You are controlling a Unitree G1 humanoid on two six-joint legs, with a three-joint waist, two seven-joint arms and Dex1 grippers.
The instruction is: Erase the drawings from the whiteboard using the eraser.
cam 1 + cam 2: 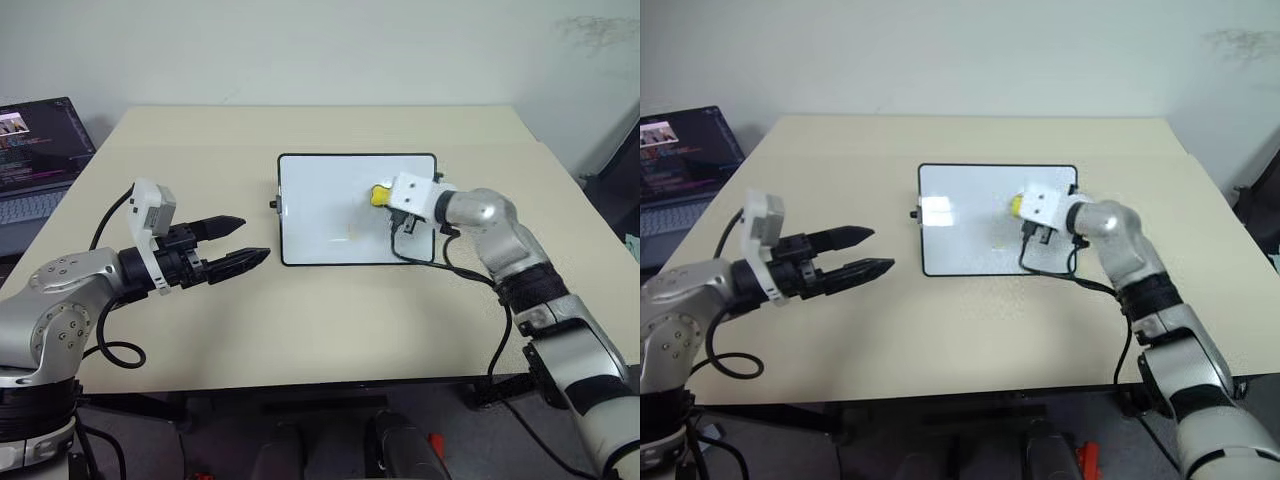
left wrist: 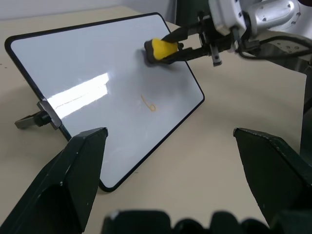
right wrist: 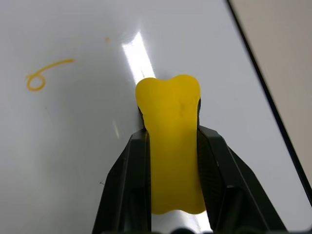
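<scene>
Whiteboard (image 1: 330, 215) stands tilted mid-surface (image 1: 330, 320). Right claw (image 3: 171, 141) grips the yellow eraser (image 3: 173, 146), pressed on the board's right half. One small yellow loop drawing (image 3: 41, 75) sits apart from it. Left claw (image 1: 240, 243) hovers open, left of the board.

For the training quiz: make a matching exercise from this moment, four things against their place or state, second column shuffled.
Column 1:
1. eraser
2. drawing
3. left end effector
4. laptop

Column 2:
A. open, hovering over bare table beside the whiteboard
B. beside the table's edge on the robot's left, screen lit
C. clamped between the right end effector's fingers, over the board
D. small yellow loop left on the board, apart from the eraser

Pairs: 1-C, 2-D, 3-A, 4-B
</scene>
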